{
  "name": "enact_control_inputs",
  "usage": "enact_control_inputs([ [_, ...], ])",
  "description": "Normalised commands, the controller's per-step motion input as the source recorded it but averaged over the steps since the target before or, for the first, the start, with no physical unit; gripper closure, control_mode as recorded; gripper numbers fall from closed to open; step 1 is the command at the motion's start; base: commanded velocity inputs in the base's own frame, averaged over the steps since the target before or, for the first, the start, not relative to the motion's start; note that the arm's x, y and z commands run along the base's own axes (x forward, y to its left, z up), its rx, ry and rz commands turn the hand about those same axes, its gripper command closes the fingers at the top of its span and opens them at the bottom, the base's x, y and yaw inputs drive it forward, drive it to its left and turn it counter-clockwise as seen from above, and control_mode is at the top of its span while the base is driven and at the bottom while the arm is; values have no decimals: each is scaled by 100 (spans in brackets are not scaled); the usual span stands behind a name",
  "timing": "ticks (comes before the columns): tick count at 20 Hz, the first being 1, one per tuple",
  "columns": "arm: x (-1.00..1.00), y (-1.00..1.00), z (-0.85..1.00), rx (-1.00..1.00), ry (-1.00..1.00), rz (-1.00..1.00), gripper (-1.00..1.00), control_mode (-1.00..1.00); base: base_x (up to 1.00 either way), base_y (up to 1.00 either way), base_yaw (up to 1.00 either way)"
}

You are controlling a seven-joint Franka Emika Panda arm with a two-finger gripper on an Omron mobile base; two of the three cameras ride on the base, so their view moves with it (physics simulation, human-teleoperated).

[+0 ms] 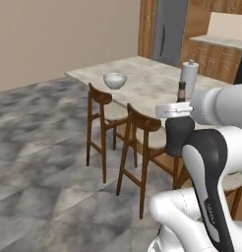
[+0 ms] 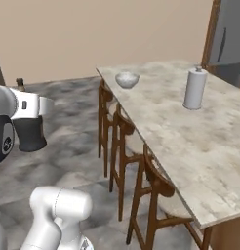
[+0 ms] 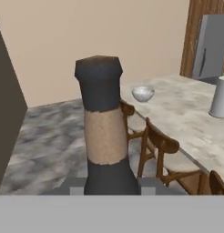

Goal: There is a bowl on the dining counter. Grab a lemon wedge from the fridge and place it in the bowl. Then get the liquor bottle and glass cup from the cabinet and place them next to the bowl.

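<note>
While fingers [image 3: 106,189] grip liquor bottle [image 3: 104,132], bowl [image 3: 143,93] sits on counter [image 3: 186,113].

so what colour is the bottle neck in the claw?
Tan band on the liquor bottle neck, with a dark cap and dark body; clearest in the hand view.

2 base views flank the counter [image 1: 142,78]; hand view peers past the bottle [image 3: 104,132].
</note>
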Motion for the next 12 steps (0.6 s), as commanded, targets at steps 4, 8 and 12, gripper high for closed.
enact_control_inputs([
  [4,0,0,0,0,0,0,100,100,36,100,-37],
  [8,0,0,0,0,0,0,100,100,36,97,-38],
  [12,0,0,0,0,0,0,100,100,37,94,-40],
])
